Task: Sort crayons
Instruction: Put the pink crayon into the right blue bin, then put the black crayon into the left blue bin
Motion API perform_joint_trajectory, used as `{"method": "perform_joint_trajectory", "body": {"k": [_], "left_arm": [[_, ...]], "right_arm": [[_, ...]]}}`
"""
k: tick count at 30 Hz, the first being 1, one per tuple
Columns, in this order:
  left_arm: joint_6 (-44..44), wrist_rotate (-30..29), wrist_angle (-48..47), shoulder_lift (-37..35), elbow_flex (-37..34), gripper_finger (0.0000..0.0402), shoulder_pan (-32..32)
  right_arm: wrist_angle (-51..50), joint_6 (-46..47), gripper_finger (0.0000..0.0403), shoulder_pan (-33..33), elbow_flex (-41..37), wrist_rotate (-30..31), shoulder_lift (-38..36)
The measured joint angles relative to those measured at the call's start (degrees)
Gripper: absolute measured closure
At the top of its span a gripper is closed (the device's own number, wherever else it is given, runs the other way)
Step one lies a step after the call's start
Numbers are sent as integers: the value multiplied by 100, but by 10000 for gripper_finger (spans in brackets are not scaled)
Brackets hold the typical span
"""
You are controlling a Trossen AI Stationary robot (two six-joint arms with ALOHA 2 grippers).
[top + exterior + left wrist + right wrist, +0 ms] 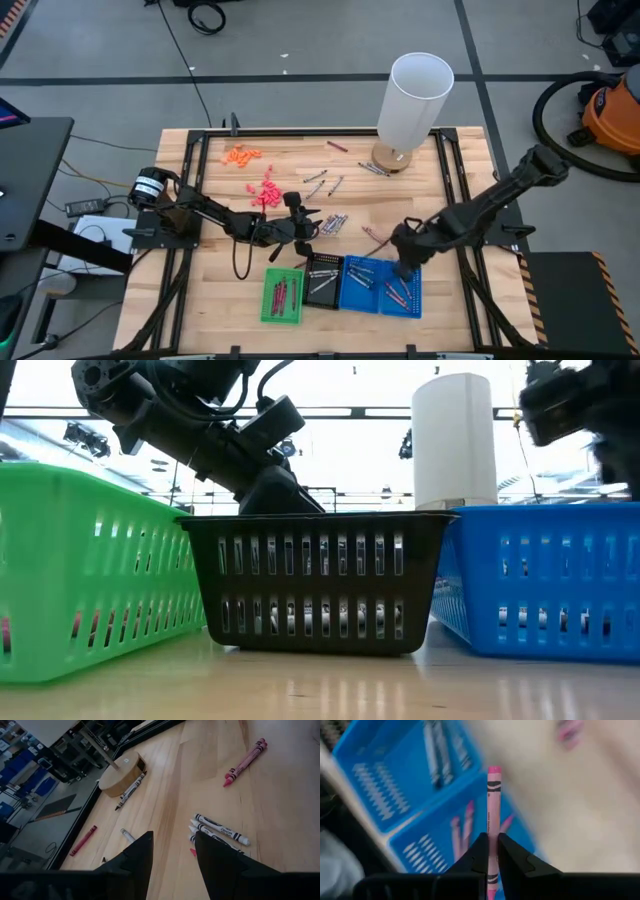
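My right gripper point(403, 268) hangs over the two blue trays point(381, 287), shut on a pink crayon point(493, 805). The tray below it holds several pink crayons point(462, 827); the other blue tray holds grey ones point(437, 752). My left gripper point(312, 224) stands open just above the table's middle, pointing at a bunch of silvery crayons point(220, 831) that lie flat on the wood. Two pink crayons point(375, 236) lie on the table between the arms. More grey crayons point(320, 181) and a maroon one point(337, 146) lie farther back. My right gripper pinches the pink crayon's shaft point(493, 846) between its two fingers, toward one end. The fingers point steeply down from above, and the crayon runs along them, its flat end point(494, 770) sticking out well past the fingertips. It is lifted clear above the blue tray.
A green tray point(283, 296) and a black tray point(322, 279) stand to the left of the blue ones along the near edge. A tall white cylinder on a round wooden base point(412, 100) stands at the back. Orange bits point(242, 154) and pink-red bits point(266, 194) lie at the back left.
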Motion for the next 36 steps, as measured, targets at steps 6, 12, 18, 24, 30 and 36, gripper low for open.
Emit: {"method": "perform_joint_trajectory", "body": {"k": [6, 12, 18, 24, 30, 36], "left_arm": [[-33, 0, 0, 0, 0, 244, 26], [-230, 1, 0, 0, 0, 244, 121], [-224, 56, 0, 0, 0, 244, 116], [-171, 70, 0, 0, 0, 244, 114], [-518, 71, 0, 0, 0, 244, 164], [-816, 83, 0, 2, 0, 244, 232]], "right_arm": [[395, 959, 365, 581, 0, 34, 200], [555, 1579, 362, 843, 0, 16, 608], [574, 1667, 340, 888, 0, -72, 793], [550, 1669, 301, 824, 0, -286, 523], [457, 1237, 295, 529, 0, 238, 131], [256, 84, 308, -35, 0, 1046, 209]]}}
